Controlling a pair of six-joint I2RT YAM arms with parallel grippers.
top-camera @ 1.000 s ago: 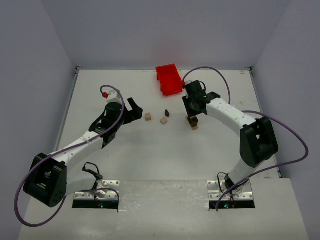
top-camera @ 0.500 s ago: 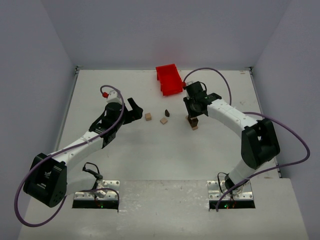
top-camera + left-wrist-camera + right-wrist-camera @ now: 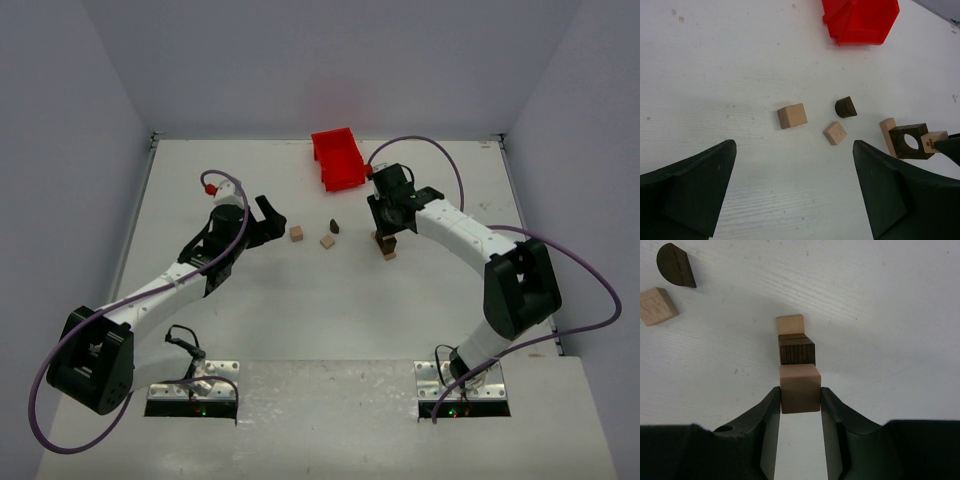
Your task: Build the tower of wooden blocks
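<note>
While the right gripper (image 3: pixel 388 232) stands over the wood block tower (image 3: pixel 386 246), the left gripper (image 3: pixel 268 214) hangs well aside; from the left wrist, its jaws gape wide and empty, loose blocks (image 3: pixel 792 116) ahead; from the right wrist, narrow jaws clamp a tan cube (image 3: pixel 800 388) directly over the dark block (image 3: pixel 796 350); centre it squarely, release gently; the white table (image 3: pixel 300 300) lies flat within grey walls (image 3: pixel 300 60).

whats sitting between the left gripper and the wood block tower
Three loose blocks: a pale cube, a smaller pale block and a dark half-round piece. The left wrist view shows them between the left gripper and the wood block tower.
</note>
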